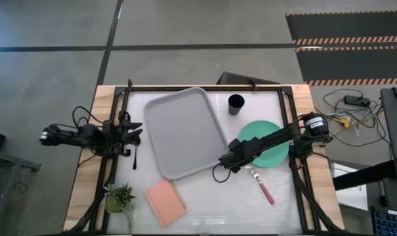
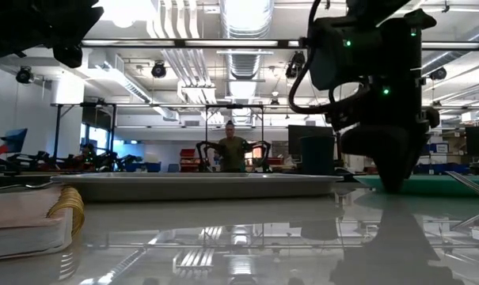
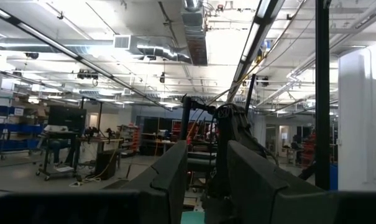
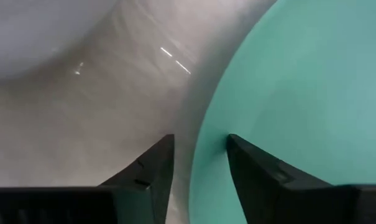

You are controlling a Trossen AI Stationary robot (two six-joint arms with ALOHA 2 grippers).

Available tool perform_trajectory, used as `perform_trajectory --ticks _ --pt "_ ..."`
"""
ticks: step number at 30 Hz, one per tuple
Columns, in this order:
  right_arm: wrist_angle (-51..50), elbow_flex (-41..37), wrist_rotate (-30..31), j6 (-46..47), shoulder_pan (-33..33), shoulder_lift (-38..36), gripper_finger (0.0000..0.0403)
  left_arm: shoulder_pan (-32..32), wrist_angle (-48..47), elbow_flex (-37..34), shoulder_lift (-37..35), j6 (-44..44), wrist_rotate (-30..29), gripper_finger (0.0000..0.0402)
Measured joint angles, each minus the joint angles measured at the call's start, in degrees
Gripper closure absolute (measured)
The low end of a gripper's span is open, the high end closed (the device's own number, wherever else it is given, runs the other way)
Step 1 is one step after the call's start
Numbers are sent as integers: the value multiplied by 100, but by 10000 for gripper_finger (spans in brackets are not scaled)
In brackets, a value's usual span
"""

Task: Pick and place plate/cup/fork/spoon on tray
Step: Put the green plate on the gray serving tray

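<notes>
The mint-green plate (image 1: 264, 144) lies flat on the table, right of the light-grey tray (image 1: 184, 131). My right gripper (image 1: 226, 162) is open and low at the plate's left rim. In the right wrist view one finger (image 4: 153, 165) stands over bare table and the other (image 4: 253, 165) over the plate (image 4: 299, 93). The black cup (image 1: 235, 104) stands beyond the plate. The pink-handled fork (image 1: 264, 187) lies in front of the plate. The thin spoon (image 1: 134, 157) lies left of the tray. My left gripper (image 1: 136, 131) is open and held level above the table's left side. My right gripper straddles the plate's left rim (image 4: 200, 134) with open fingers that come slanting down from the right. I cannot tell whether either finger touches the plate. The plate lies flat on the table.
A salmon-pink square pad (image 1: 165, 202) and a small potted plant (image 1: 119, 196) sit at the table's near left. Black frame rails (image 1: 287, 98) run along the table's sides. A person (image 2: 233, 150) stands far back in the room.
</notes>
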Motion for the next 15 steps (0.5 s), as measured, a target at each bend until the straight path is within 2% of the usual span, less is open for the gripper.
perform_trajectory --ticks 10,15 --pt "-83 2 8 39 2 -67 380 1 2 0 -4 -1 1 304" --pt "-244 32 -42 98 0 -234 388 1 2 0 -4 -1 0 304"
